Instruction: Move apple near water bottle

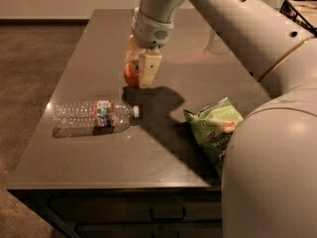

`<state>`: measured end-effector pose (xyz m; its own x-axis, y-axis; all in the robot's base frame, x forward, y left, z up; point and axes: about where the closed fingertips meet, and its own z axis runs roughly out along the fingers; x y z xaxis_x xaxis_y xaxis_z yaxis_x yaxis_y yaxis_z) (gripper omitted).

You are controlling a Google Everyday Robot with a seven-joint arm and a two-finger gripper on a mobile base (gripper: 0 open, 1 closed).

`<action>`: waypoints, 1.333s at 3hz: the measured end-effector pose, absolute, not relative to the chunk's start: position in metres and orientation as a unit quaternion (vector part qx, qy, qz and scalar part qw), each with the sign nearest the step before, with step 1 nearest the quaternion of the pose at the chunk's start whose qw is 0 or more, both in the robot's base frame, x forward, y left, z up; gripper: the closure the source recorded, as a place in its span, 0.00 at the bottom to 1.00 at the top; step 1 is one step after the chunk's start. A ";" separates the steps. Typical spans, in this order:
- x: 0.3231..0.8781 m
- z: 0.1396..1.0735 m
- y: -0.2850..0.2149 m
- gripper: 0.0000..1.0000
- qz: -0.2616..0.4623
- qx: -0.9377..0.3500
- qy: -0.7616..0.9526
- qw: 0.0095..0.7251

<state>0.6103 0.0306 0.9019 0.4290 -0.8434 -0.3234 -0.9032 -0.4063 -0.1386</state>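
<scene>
The orange-red apple (131, 74) is held between the cream fingers of my gripper (140, 73), just above the dark tabletop, left of centre. The gripper is shut on the apple, which is partly hidden by the near finger (149, 68). The water bottle (94, 114) lies on its side on the table, clear and ribbed, with a red, white and blue label and its white cap pointing right. The apple is a short way behind the bottle's cap end.
A green chip bag (215, 129) lies on the table at the right, partly hidden by my arm (267, 148). The dark table (99, 162) has its left edge close to the bottle. A clear container (216, 41) stands at the back right.
</scene>
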 end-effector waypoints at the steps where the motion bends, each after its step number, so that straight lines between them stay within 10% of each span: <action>1: 0.607 0.884 0.042 1.00 0.084 -0.860 0.489 0.118; 2: 0.607 0.871 0.048 1.00 0.087 -0.874 0.467 0.100; 4: 0.604 0.863 0.063 0.51 0.123 -0.898 0.411 0.099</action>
<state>0.6039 0.0631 0.8630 0.6324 -0.7130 -0.3029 -0.7618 -0.6433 -0.0762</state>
